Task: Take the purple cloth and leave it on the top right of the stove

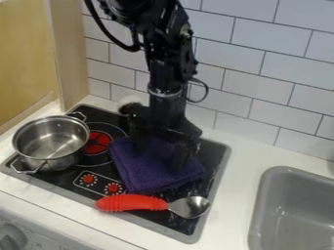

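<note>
Across the middle of the stove [60, 179] lies the purple cloth [147, 178], not lifted. Over it I hang my gripper [159, 156] with fingers apart — nothing is grasped, so I judge the taking and the placing at top right remain. The cloth is soft, nubby, thickly folded; farther right comes a round, shiny spoon bowl [189, 207] — then the smooth grey sink [269, 195].

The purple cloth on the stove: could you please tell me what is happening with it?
A black robot arm has its pincer down at the purple cloth, which lies on the stove. It does not grip the cloth. The metal pot stands on the left of the picture, and the red-handled spoon lies in front of the cloth.
</note>
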Controlling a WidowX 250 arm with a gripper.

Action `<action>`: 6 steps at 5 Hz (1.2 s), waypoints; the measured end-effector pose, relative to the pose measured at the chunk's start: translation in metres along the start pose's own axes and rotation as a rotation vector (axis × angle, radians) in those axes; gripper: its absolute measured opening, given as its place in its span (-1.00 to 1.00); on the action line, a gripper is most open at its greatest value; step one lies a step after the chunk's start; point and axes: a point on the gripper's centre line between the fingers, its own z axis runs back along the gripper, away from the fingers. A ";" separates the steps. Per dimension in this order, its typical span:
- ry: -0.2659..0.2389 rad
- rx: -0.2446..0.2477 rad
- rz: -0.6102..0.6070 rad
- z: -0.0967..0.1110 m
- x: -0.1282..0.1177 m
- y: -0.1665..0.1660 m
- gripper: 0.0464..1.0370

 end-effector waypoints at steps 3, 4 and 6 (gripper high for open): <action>0.036 0.016 0.006 -0.015 0.001 0.002 0.92; 0.043 0.035 -0.018 -0.018 0.001 -0.003 0.92; 0.017 0.004 -0.047 -0.017 0.022 -0.023 0.92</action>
